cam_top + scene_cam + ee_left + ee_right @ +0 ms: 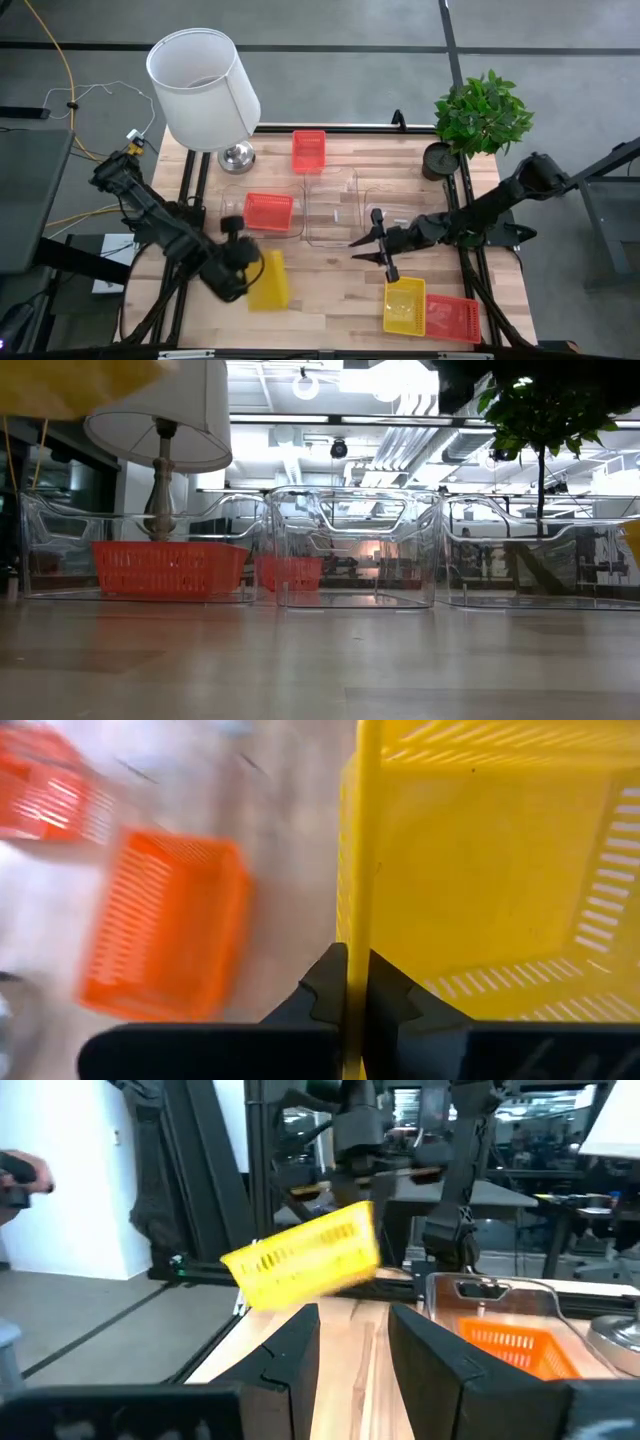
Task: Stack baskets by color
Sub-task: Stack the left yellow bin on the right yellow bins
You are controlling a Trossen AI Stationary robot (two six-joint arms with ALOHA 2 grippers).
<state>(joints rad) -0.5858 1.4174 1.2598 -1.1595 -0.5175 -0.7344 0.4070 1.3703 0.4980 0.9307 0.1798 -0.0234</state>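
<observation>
The left gripper (243, 262) is clamped tight on one wall of a yellow basket (268, 279) — the thin yellow wall runs straight up between its closed fingers (325, 988) in the left wrist view, and the basket hangs tilted, lifted off the tabletop (330, 290) at the near left. Just beyond it a red basket (268, 211) sits inside a clear bin (262, 213), and another red basket (309, 150) lies farther back by the lamp (203, 88). The right gripper (381, 255) hovers mid-table with its fingers partly apart and nothing between them — a second yellow basket (404, 306) lies just beside it, next to a third red basket (452, 317).
</observation>
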